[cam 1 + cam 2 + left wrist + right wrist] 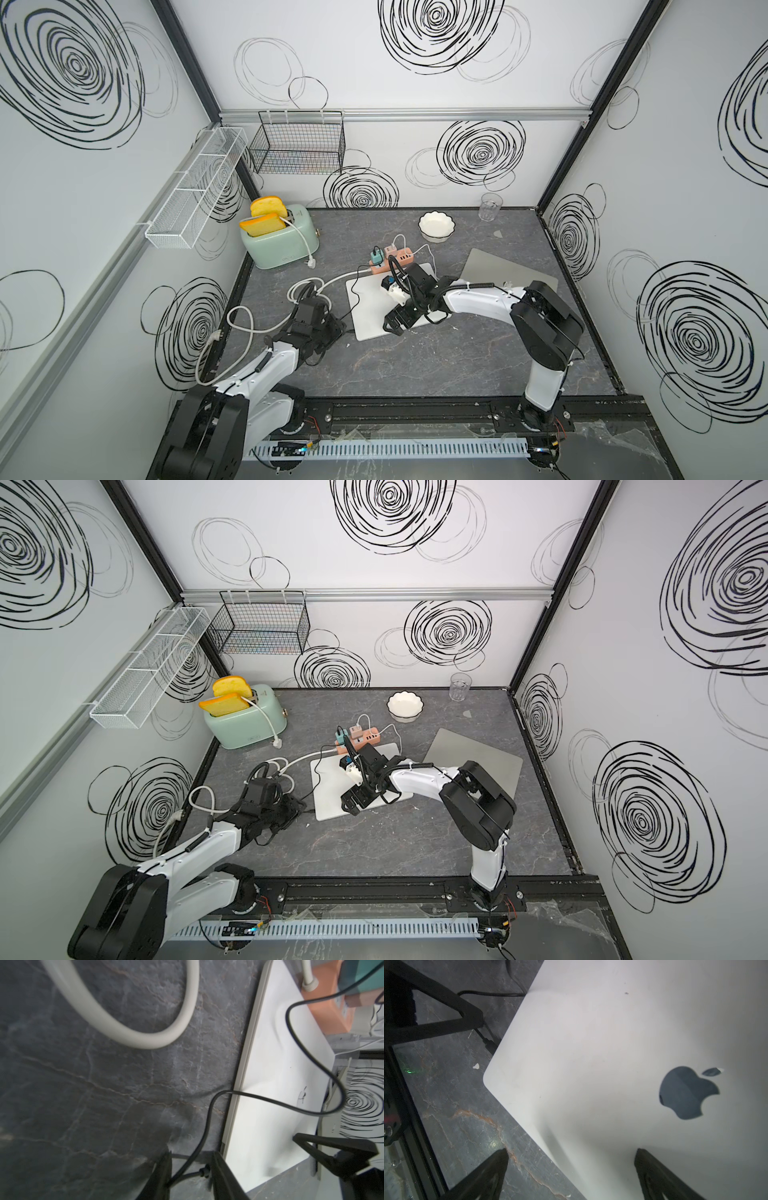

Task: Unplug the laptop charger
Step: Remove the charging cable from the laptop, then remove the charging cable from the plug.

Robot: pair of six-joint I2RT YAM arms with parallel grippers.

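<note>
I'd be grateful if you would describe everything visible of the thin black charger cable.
The thin black charger cable looks like smooth, slack, rubbery cord. It leaves the teal adapter on the orange power strip, loops across the lid of the closed white laptop, drops over its edge toward the dark tabletop and passes between the fingers of the left gripper. Its black plug appears seated in the laptop's side. Whether the fingers pinch it cannot be told.

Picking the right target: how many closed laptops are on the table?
2. A silver closed laptop lies in the centre, the thin black charger cable at its left edge; a darker grey closed laptop lies to its right. None seems hidden.
</note>
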